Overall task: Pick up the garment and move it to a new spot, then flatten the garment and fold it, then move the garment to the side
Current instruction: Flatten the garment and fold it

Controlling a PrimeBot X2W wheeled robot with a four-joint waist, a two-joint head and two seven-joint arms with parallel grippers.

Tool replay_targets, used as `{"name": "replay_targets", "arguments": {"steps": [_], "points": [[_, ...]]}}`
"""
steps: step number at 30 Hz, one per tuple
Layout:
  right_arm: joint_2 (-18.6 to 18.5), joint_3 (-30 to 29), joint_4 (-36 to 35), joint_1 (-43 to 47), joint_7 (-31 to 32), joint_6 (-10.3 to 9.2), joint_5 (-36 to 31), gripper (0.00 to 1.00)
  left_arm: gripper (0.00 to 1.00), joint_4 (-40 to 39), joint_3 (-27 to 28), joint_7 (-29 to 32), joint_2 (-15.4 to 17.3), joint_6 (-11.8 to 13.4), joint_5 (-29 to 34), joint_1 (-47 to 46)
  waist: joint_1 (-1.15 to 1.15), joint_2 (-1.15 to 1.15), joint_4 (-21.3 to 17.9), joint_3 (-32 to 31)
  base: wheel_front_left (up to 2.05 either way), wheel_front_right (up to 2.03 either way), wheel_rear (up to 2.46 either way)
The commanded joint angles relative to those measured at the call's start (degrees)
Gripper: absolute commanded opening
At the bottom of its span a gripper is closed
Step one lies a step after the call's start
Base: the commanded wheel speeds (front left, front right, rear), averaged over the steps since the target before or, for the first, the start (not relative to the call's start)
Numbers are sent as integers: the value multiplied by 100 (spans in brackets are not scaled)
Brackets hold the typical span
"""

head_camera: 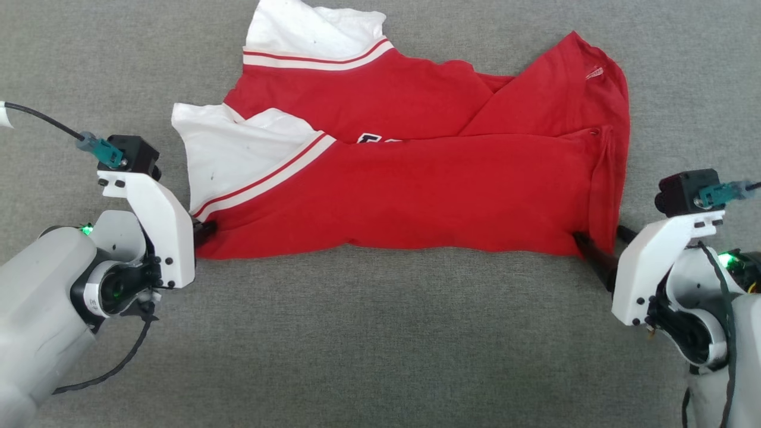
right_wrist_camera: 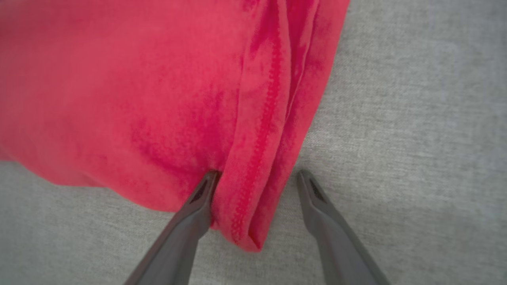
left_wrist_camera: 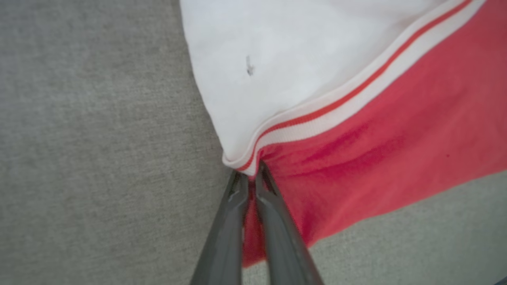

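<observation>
Gripping starts on one side only: the left tool [head_camera: 205,229] is pinched shut on the near left corner of the large red soft-fabric shirt w/ white sleeves [head_camera: 416,196], right where a red-and-white striped trim band [head_camera: 261,178] meets the red body. In the left wrist view its two dark fingers [left_wrist_camera: 277,221] sit closed together, w/ red cloth caught btwn them.

The right tool [head_camera: 600,235] is open at the shirt's near right corner. In the right wrist view one finger [right_wrist_camera: 194,213] touches the stitched red hem [right_wrist_camera: 261,150]; the other rests on bare surface just beside it. The hem lies btwn the two, not yet clamped.

The shirt lies across the middle of the flat grey woven table [head_camera: 380,333], spread wide left to right, sleeves at the left, hem at the right. The red body looks doubled over on itself, w/ a strip of dark lettering [head_camera: 380,139] peeking out at the crease.

Likely step: taking hold of both near corners, either for another fold or to shift the shirt aside; cannot tell which.

Next move prob. calls for the right tool to close on the hem layers, then both arms to lift evenly so the cloth stays taut and the layers don't slip.

Count:
- 1 shirt
- 2 white sleeves
- 2 striped bands
- 2 tools: 1 closed on cloth, 1 open
</observation>
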Motion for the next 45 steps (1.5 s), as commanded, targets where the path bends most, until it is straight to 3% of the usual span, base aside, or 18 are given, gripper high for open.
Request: {"name": "replay_targets", "arguments": {"steps": [1, 2, 9, 17, 25, 36, 41, 44, 45], "points": [[35, 153, 251, 57, 234, 0, -47, 40, 0, 70, -161, 40, -172, -37, 58, 133, 0, -1, 42, 8, 0, 0, 0], [-16, 256, 274, 47, 338, 1, -72, 0, 0, 93, -172, 35, -187, -54, 86, 124, 0, -1, 56, 10, 0, 0, 0], [-441, 218, -115, -43, 785, -1, 109, 0, 0, 67, -106, 15, -101, -68, 33, 90, 0, -1, 144, -45, 0, 0, 0], [-802, -42, -738, 88, 1362, -1, 421, 0, 0, -569, -46, 174, 311, 185, -49, 192, 0, -1, 253, -138, 0, 0, 0], [-1002, -246, -1275, 435, 1859, -1, 587, 0, 0, -1404, 13, 141, 777, 589, -86, 443, 0, -1, 364, -172, 0, 0, 0], [-1045, -602, -2292, 1252, 2895, -1, 796, 0, 0, -2845, -77, 202, 1400, 1425, -365, 1135, 0, -1, 451, -149, 0, 0, 0], [-959, -737, -2404, 1566, 3014, -1, 677, 0, 0, -3111, -203, 211, 1404, 1654, -396, 1378, 0, -1, 452, -82, 0, 0, 0], [-912, -649, -2260, 1620, 2850, -1, 615, 0, 0, -2980, -244, 175, 1277, 1605, -364, 1409, 0, -1, 437, -64, 0, 0, 0], [-897, -614, -2182, 1598, 2761, -1, 592, 0, 5, -2910, -226, 149, 1210, 1560, -390, 1397, 0, -1, 429, -60, 0, 0, 0]]}}
